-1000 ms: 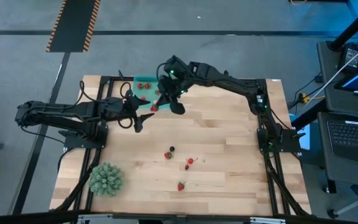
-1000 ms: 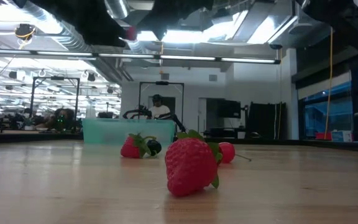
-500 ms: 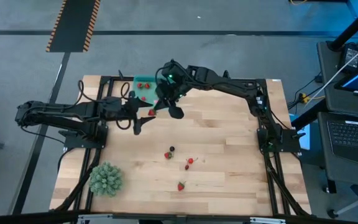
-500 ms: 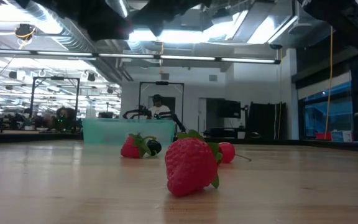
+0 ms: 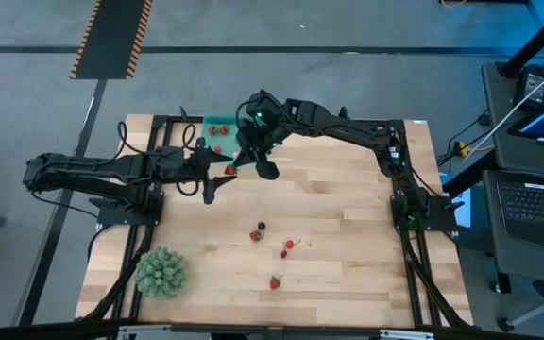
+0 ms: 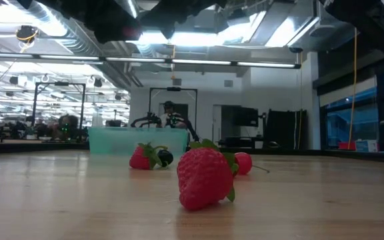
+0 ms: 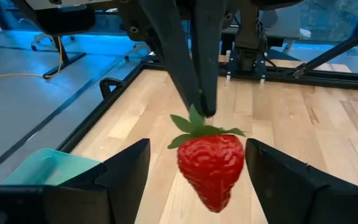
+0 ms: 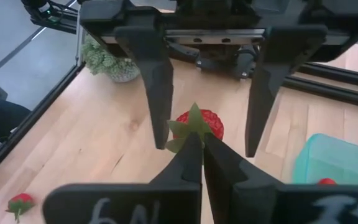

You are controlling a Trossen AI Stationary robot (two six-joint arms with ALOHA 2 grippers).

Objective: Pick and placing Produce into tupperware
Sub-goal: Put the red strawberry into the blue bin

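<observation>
Right gripper [image 8: 201,163]: closed on the green top of a strawberry [image 7: 211,163]; the berry hangs below the fingertips, above the worktop [image 5: 348,217] near its far edge, left of centre.
Left gripper [image 7: 194,180]: open; its two fingers [image 8: 156,87] stand one on each side of the hanging strawberry, apart from it. Contact of these fingers with the berry is not visible in either wrist view.
Strawberry relative to grippers: between the left fingers, directly under the right fingertips, in the air and just beside the tupperware [image 5: 217,132].
Tupperware: at the far edge of the worktop, left of centre; teal, translucent. In the high view three red fruits show inside it [image 5: 217,148]; the right arm hides part of the container, so the count may be incomplete.
Loose fruit on worktop: five, grouped around the centre towards the near edge. One red with a dark one touching it [image 5: 257,232], one red with a stem [image 5: 289,246] and a small dark red one beside it, one red nearest the near edge [image 5: 275,281].
Green ball [image 5: 161,271]: one, spiky, at the near left corner, well apart from the fruit.
Arms: two; both reach over the far left part of the worktop.
</observation>
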